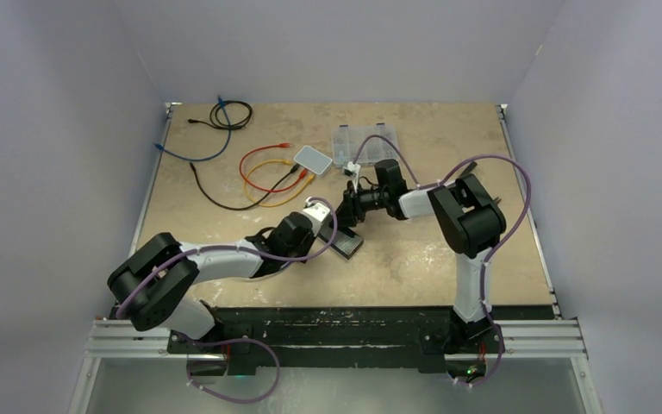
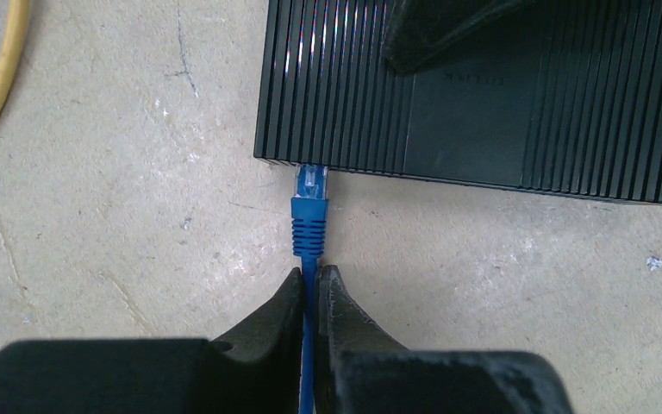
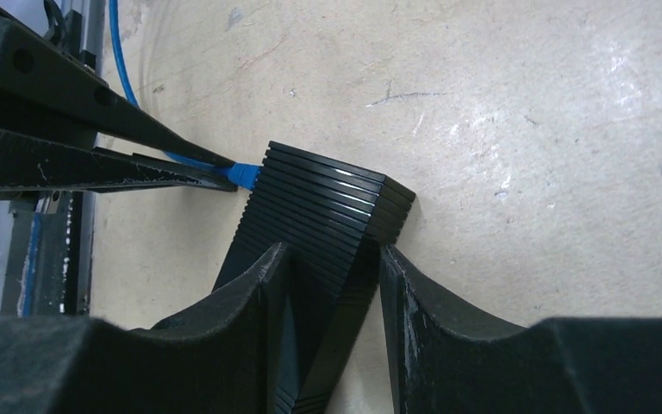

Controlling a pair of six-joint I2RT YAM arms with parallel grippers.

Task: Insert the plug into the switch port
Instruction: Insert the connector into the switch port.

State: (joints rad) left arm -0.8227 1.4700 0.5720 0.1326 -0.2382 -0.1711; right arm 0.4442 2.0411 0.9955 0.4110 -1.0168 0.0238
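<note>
Blue at left: noting thin blue network cable (image 2: 309, 259) pinched tight in fully closed left gripper (image 2: 310, 274), just behind the ribbed boot. Seeing clear plastic plug (image 2: 311, 183) at the mouth of a port near the left end of black ribbed plastic switch box (image 2: 483, 112), depth of entry unclear; further right, finding right gripper (image 3: 334, 254) closed about that box, pads seemingly against both sides. Judging the risks: pushing by soft cable rather than plug body could buckle the boot or skew the plug off the port, and could shove the box back if the right-hand hold proves loose.
</note>
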